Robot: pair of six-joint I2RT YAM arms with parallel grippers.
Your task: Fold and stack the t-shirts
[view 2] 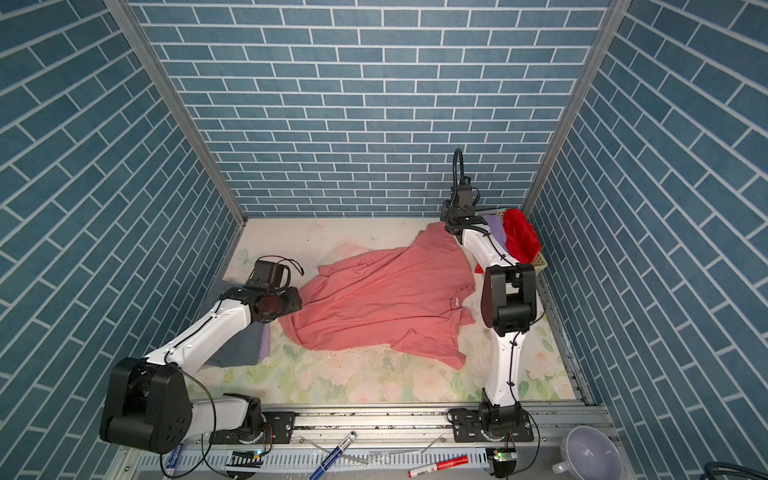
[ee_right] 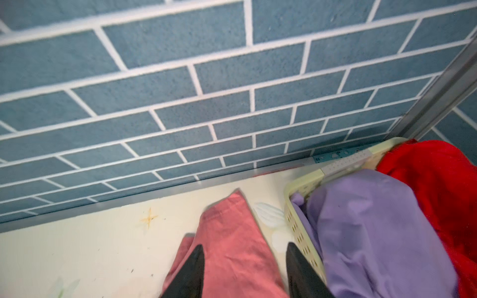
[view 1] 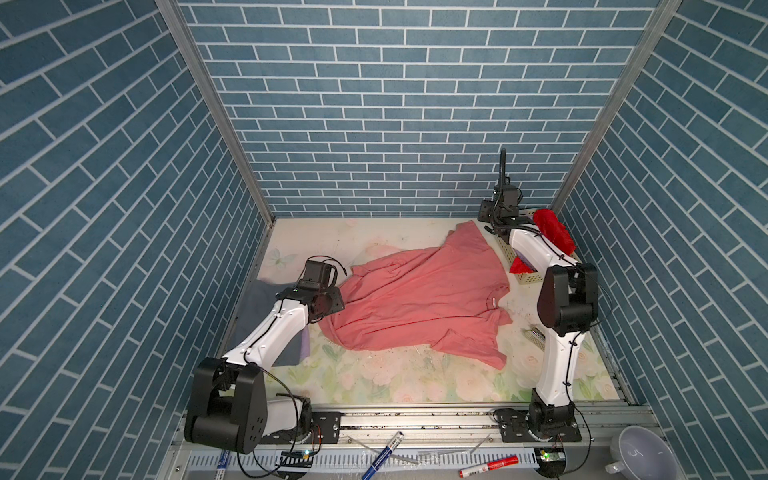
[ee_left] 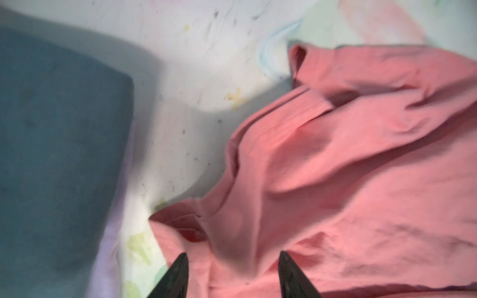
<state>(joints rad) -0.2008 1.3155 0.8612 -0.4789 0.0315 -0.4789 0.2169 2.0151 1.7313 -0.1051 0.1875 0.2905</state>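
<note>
Salmon-pink t-shirt (view 1: 419, 299) lies spread but rumpled across the middle of the worktop (view 1: 374, 382). Its hem end sits under the left end effector (ee_left: 233, 255), and a far corner lies beside the basket (ee_right: 296, 222) under the right end effector (ee_right: 245, 244); both have their jaws apart above the cloth, gripping nothing. Light, limp and quick to bunch, it is probably best pinched at seamed edges such as hem corners or shoulders.
</note>
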